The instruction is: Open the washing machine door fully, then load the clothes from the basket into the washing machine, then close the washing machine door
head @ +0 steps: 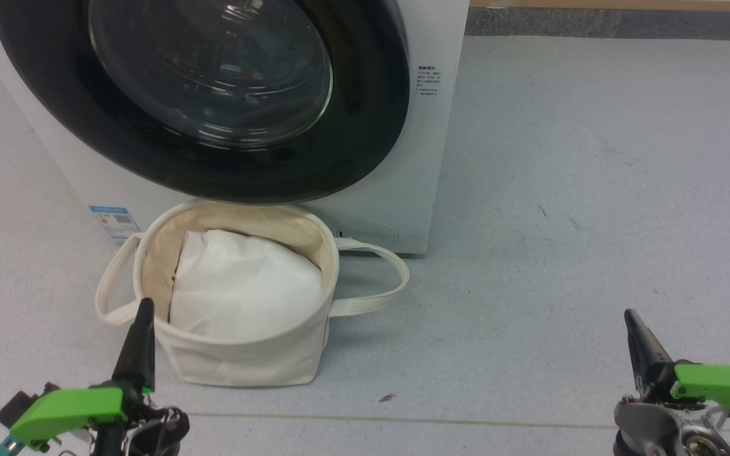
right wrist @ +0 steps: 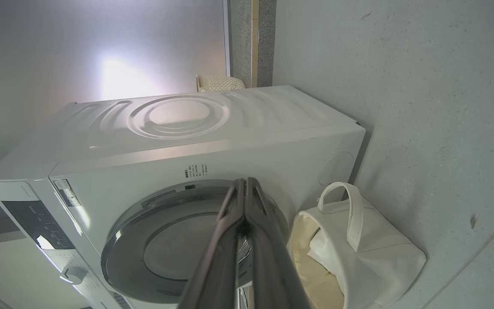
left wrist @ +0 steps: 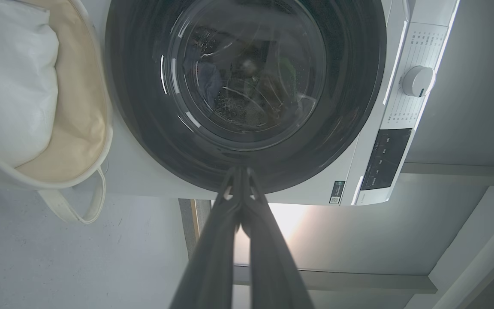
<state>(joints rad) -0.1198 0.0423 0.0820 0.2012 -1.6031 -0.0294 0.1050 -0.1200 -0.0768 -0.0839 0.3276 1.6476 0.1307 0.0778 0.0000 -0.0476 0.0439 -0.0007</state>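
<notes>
Nearest to the camera, the left gripper [head: 144, 310] stands just in front of the basket [head: 238, 358], a little to the left of it. Its two fingers are pressed together and hold nothing. The right gripper [head: 631, 320] is well to the right of the basket, over the bare floor [head: 593, 190], also clenched and empty.

The basket stands upright on the floor. Inside it I see only a plain white padded cloth [head: 238, 285]. One loop handle lies out to each side.

Directly behind the basket, almost touching it, is the washing machine [head: 428, 158]. The washing machine door [head: 365, 114] sits flat against the front, so it is closed.

I cannot find the clothes with certainty. Behind the glass [left wrist: 251, 51], in the left wrist view, there is something dim, bluish and brownish. It is too dark to say whether it is fabric or a reflection.

In my judgement this scene fits two stages. Either the clothes are hidden under the white cloth and the door waits to be opened, or they are already in the drum and the door is closed on them.

To work well here, the contents should be checked before acting. The left arm should also move clear of the near loop handle, because it could catch it and tip the light basket.
</notes>
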